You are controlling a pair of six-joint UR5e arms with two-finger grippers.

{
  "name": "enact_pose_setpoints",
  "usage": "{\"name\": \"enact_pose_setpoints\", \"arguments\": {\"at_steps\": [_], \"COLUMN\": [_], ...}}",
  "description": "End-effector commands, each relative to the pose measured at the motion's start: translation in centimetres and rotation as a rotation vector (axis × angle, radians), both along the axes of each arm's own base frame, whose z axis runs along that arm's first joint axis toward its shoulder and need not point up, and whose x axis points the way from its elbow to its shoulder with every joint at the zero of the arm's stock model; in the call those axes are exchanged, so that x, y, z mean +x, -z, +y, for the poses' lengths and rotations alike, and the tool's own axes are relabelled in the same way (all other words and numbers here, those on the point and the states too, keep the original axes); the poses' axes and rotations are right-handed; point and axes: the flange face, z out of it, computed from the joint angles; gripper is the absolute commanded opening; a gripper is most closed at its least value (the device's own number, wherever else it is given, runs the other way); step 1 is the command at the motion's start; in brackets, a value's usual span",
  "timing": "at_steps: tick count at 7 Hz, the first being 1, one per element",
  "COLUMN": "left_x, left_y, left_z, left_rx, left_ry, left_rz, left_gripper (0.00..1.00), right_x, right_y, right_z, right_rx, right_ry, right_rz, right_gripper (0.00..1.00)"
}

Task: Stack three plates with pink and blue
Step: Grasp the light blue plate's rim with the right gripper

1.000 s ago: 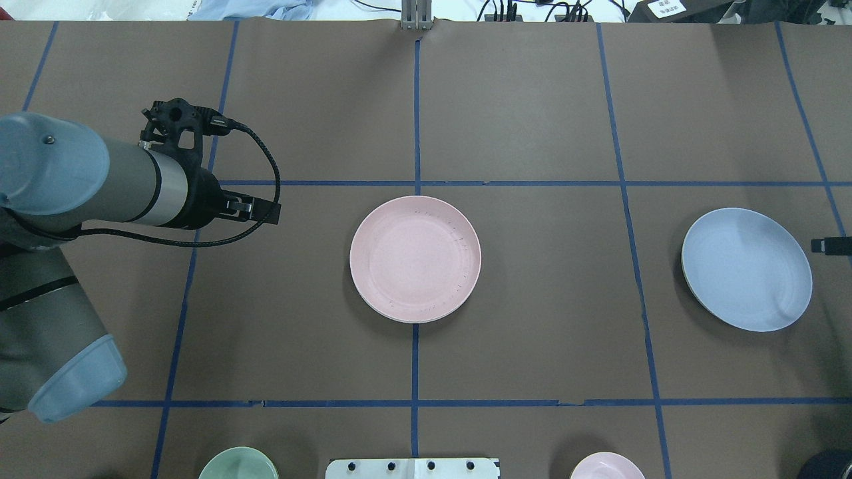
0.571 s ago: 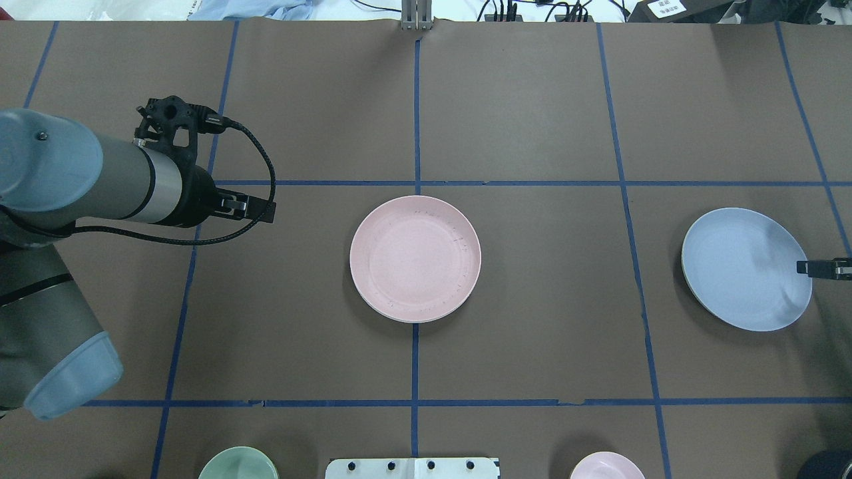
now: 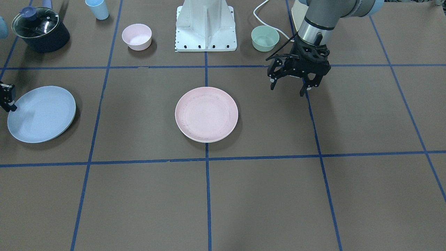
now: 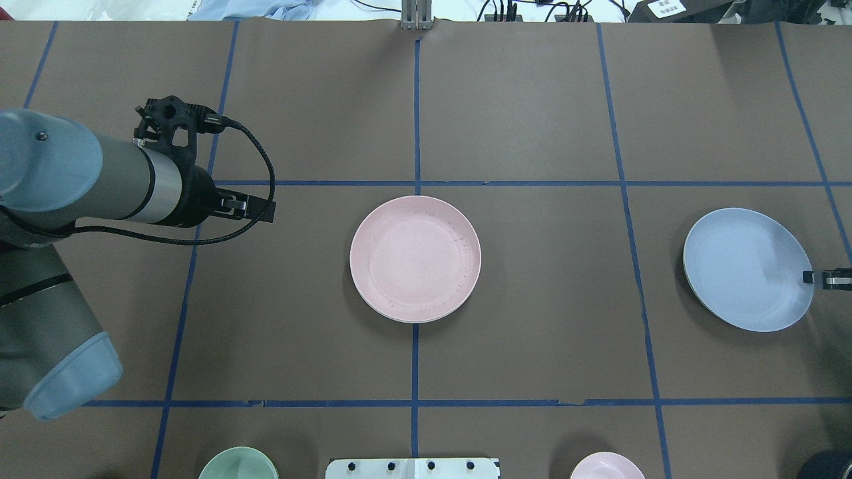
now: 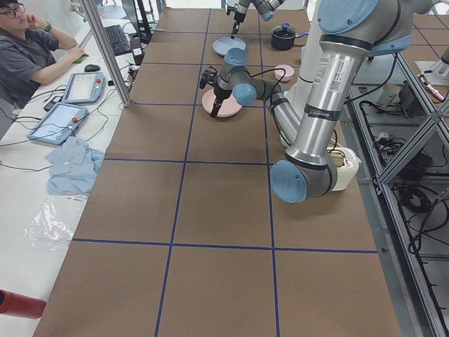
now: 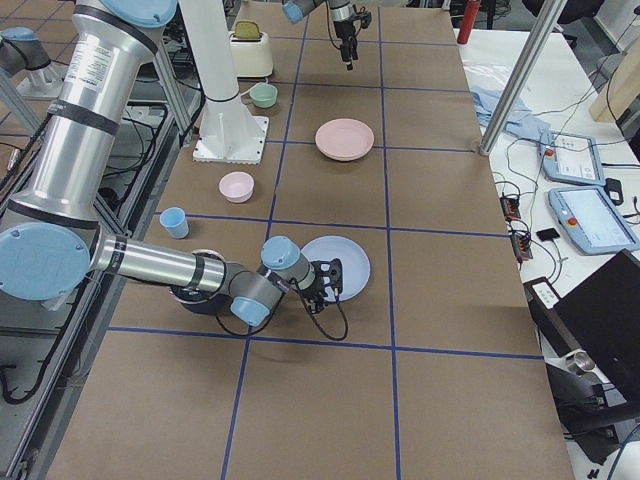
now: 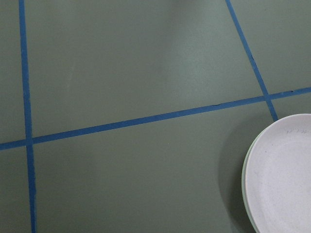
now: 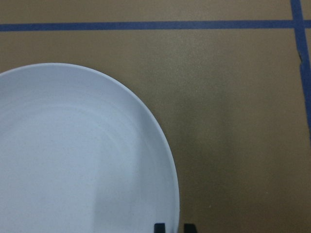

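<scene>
A pale pink plate (image 4: 415, 259) lies at the table's middle; it also shows in the front-facing view (image 3: 206, 114) and at the lower right of the left wrist view (image 7: 284, 179). A paler rim shows under it; I cannot tell whether that is the cream-white plate. A light blue plate (image 4: 747, 269) lies at the right. My right gripper (image 4: 820, 278) is at its right rim. In the right wrist view its two fingertips (image 8: 160, 227) straddle the blue plate's (image 8: 73, 160) rim, close together. My left gripper (image 3: 287, 90) is open and empty, left of the pink plate.
Near the robot base (image 3: 206, 24) stand a small mint-green bowl (image 3: 265, 38) and a small pink bowl (image 3: 136, 36). A dark pot with a glass lid (image 3: 40, 29) and a light blue cup (image 3: 97, 8) stand beyond the blue plate.
My right gripper came in from the table's right edge onto the blue plate's rim, and the plate shifted slightly right. My left arm drew back a little.
</scene>
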Motion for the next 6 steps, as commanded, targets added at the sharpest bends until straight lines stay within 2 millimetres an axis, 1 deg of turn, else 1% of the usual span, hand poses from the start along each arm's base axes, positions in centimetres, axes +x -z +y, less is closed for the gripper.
{"name": "enact_pose_setpoints", "arguments": {"at_steps": [1, 2, 3, 4, 5, 6], "left_x": [0.0, 0.0, 0.0, 0.1, 0.1, 0.1], "left_y": [-0.1, -0.1, -0.1, -0.2, -0.2, -0.2], "left_z": [0.0, 0.0, 0.0, -0.1, -0.1, -0.1], "left_rx": [-0.001, -0.001, -0.001, -0.003, -0.004, -0.003], "left_ry": [0.001, 0.001, 0.001, 0.001, 0.001, 0.001], "left_rz": [0.000, 0.000, 0.000, -0.003, -0.004, -0.003], "left_gripper": [1.00, 1.00, 1.00, 1.00, 1.00, 1.00], "right_x": [-0.2, -0.5, -1.1, -1.4, -1.7, -2.5], "right_y": [-0.3, 0.5, 2.9, 5.5, 8.4, 11.0], "right_z": [-0.1, -0.5, -1.3, -2.6, -4.6, -6.0], "right_rx": [-0.003, 0.010, 0.041, 0.031, -0.017, -0.021], "right_ry": [0.001, 0.001, 0.008, -0.016, -0.051, -0.068], "right_rz": [0.003, -0.011, -0.045, -0.112, -0.212, -0.265], "right_gripper": [0.00, 0.00, 0.00, 0.00, 0.00, 0.00]}}
